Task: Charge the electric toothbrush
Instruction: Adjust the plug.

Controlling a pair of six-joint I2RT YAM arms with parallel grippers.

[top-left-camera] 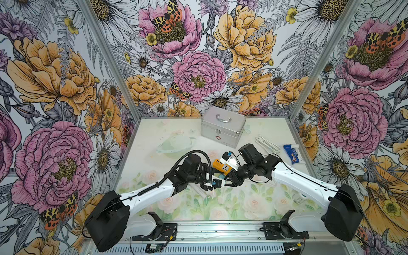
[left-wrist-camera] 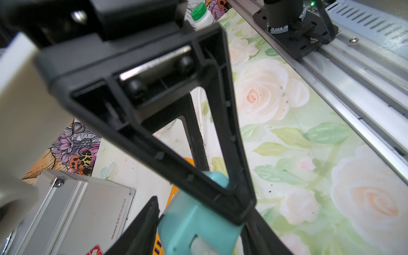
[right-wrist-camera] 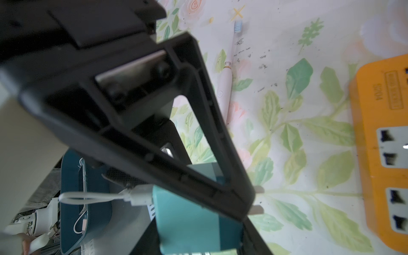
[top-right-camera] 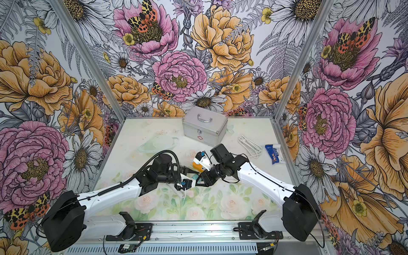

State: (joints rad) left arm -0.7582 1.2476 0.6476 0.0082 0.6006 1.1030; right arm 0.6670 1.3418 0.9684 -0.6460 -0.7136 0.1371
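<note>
The right wrist view alone is showing the slim pale-pink electric toothbrush (right-wrist-camera: 225, 81) clearly. It is lying flat on the rose-printed table (top-left-camera: 242, 205), in the front half near the middle, just in front of the orange plastic power strip (right-wrist-camera: 384, 143). Its long axis is running roughly parallel to that strip's long side, with the blue-bristled head pointing towards the table's left edge and the handle end lying nearer the grippers. The top right view is hiding it almost wholly under the left arm, the top left view only partly.

The right gripper (right-wrist-camera: 198, 223) is clamping a teal plug adapter (right-wrist-camera: 183, 209), with two prongs sticking out and a short white USB lead (right-wrist-camera: 141, 195) plugged in. The left gripper (left-wrist-camera: 198, 209) is bracketing the same adapter; whether it is pressing cannot be told. The left wrist view is adding a green-capped white bottle (left-wrist-camera: 202, 14) near the front edge.
</note>
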